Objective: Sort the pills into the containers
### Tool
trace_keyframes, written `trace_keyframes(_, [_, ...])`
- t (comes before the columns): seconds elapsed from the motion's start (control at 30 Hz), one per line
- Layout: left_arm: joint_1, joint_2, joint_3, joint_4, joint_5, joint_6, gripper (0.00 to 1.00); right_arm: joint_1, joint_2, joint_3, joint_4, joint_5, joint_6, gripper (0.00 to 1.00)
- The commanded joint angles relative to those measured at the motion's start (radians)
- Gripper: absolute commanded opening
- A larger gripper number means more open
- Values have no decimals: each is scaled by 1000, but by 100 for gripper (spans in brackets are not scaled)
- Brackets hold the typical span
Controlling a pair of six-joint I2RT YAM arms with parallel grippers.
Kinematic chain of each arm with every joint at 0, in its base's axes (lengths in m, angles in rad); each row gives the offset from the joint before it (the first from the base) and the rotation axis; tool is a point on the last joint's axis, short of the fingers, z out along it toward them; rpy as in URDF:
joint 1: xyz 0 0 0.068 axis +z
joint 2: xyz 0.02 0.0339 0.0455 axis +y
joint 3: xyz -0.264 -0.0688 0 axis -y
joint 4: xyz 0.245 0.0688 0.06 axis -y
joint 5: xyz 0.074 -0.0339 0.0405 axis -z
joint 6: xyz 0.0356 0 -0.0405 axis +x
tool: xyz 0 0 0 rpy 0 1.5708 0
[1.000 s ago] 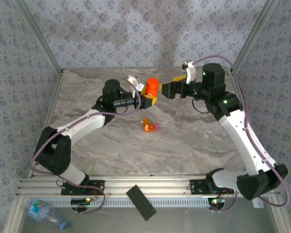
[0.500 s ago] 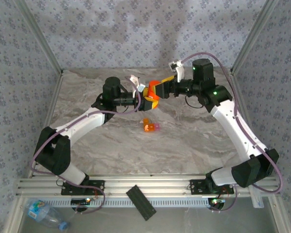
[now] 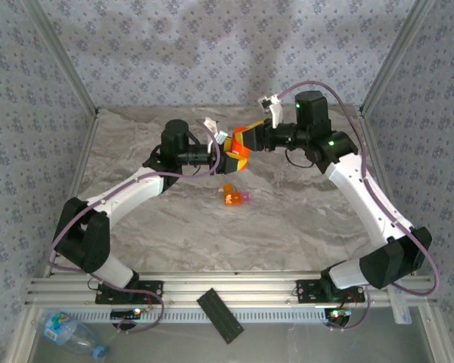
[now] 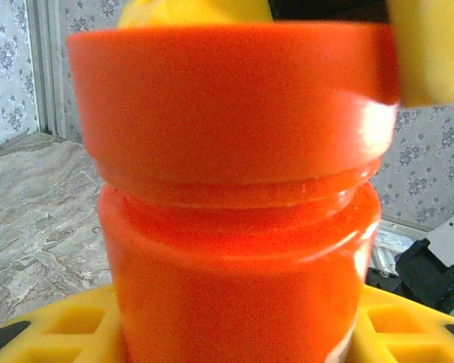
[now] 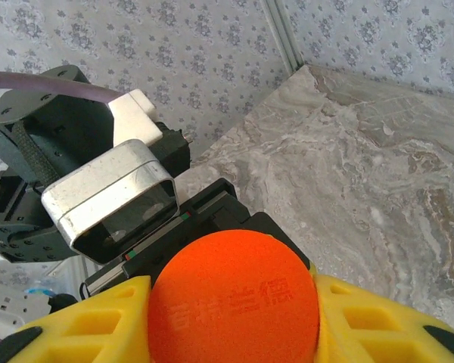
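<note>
An orange pill bottle [image 3: 237, 148] is held upright above the table's back middle. My left gripper [image 3: 233, 159] is shut on its body [image 4: 238, 280], one yellow finger [image 4: 53, 333] at each side. My right gripper [image 3: 241, 138] reaches in from the right and is shut on the bottle's orange cap [image 5: 234, 302], with its yellow fingers [image 5: 378, 318] pressed against both sides. The other container, a tiny orange compartment with a pale pink piece [image 3: 233, 198], lies on the table in front of the bottle. The pills are out of view.
A black flat bar [image 3: 220, 314] lies on the near rail. A clear plastic bottle [image 3: 69, 333] lies at the bottom left outside the frame. Patterned walls close the left, back and right. The marble table [image 3: 272, 227] is bare in front of the compartment.
My right gripper swung left from beside the bottle onto its cap, and its fingers closed on the cap. The left arm and the bottle shifted and turned slightly.
</note>
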Motion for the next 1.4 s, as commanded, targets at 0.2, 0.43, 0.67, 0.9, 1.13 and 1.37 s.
trace_keyframes(0.2, [-38, -43, -11, 82, -252, 54, 0, 96, -13, -95, 56, 280, 142, 37])
trace_keyframes(0.43, [-96, -59, -64, 146, -472, 96, 0, 189, 24, -147, 129, 501, 280, 38])
trace_keyframes(0.67, [-106, -49, -85, 188, -516, 81, 0, 196, 30, -149, 159, 523, 305, 41])
trace_keyframes(0.9, [-82, -38, -83, 196, -508, 69, 0, 121, -63, -143, 125, 423, 257, 84])
trace_keyframes(1.13, [-16, -31, -54, 165, -327, 49, 0, 1, -197, -178, 97, 179, 142, 98])
trace_keyframes(1.37, [3, -14, 24, 3, -59, 63, 0, -56, -128, -78, 13, 49, 39, 94])
